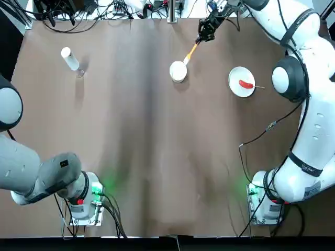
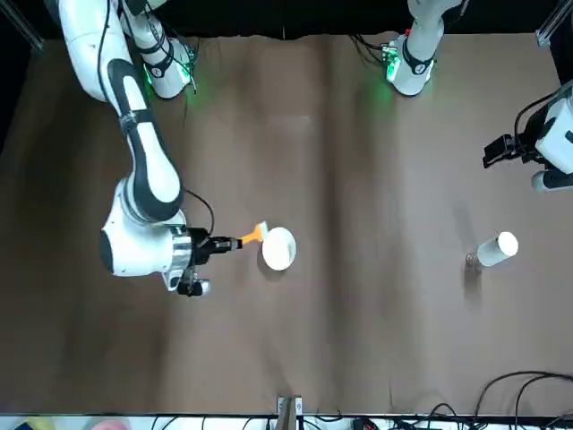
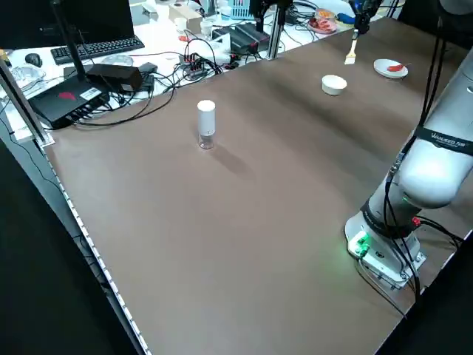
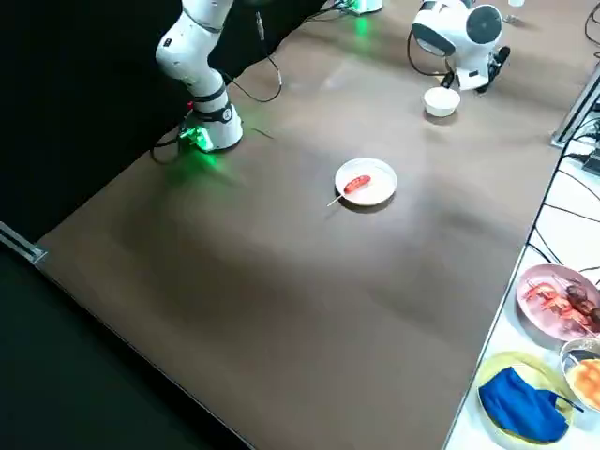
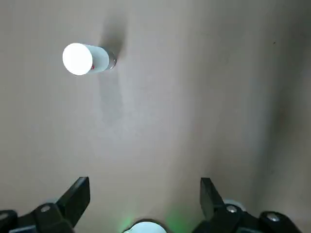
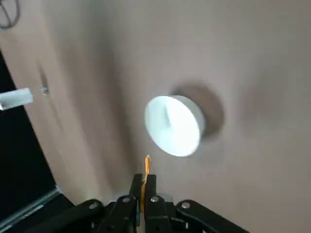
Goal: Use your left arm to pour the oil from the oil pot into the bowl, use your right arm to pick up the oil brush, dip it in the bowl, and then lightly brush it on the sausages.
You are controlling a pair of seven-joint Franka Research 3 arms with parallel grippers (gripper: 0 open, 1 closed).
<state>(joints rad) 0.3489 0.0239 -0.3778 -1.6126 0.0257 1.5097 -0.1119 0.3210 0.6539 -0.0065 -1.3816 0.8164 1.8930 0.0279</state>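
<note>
Top and front views look down from opposite sides, sharing the bowl (image 1: 178, 71); both wrist views sit nearer the table (image 5: 160, 131)

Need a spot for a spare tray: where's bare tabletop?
Widest patch: mid-table, between the oil pot and bowl, running back toward the arm bases. Another: beyond the plate, on the robot's right. Crowded: around the bowl, where the right gripper holds the brush.

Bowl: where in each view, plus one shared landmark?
Top: upper middle, by the brush.
Front: just left of centre.
Left side: upper right.
Right side: top right.
Left wrist: not in it.
Right wrist: just right of centre, beyond the right gripper.
Landmark, top, front and both side views: bowl itself on the brown table.
</note>
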